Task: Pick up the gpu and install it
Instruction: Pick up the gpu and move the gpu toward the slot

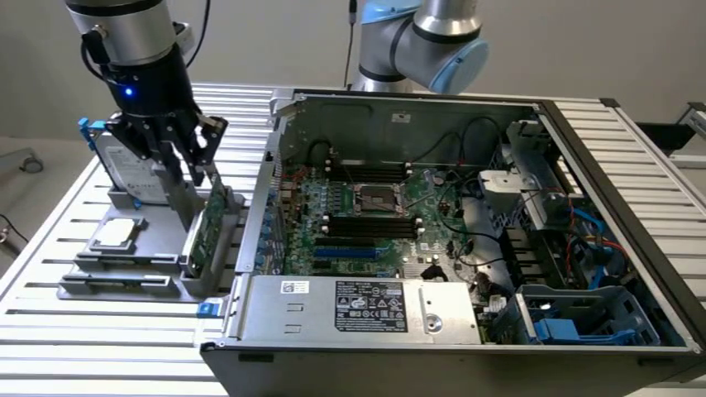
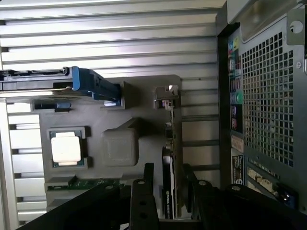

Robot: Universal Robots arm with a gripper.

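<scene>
No text is legible (power-supply label [image 1: 372, 305] too small).

Open computer case [image 1: 411, 99] on a slatted table [image 1: 105, 341]
Beside it a grey holder [image 1: 124, 260] carries a hard drive [image 1: 119, 167] (blue-framed, upright) and a processor chip [image 1: 118, 234] lying flat.

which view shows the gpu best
The exterior view: the gpu stands upright in the grey holder, its green face showing. The wrist view catches it edge-on, a thin strip with its silver bracket.

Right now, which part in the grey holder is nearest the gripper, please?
The green-and-black expansion card standing on edge; the gripper hangs right over it, not the silver processor.
</scene>
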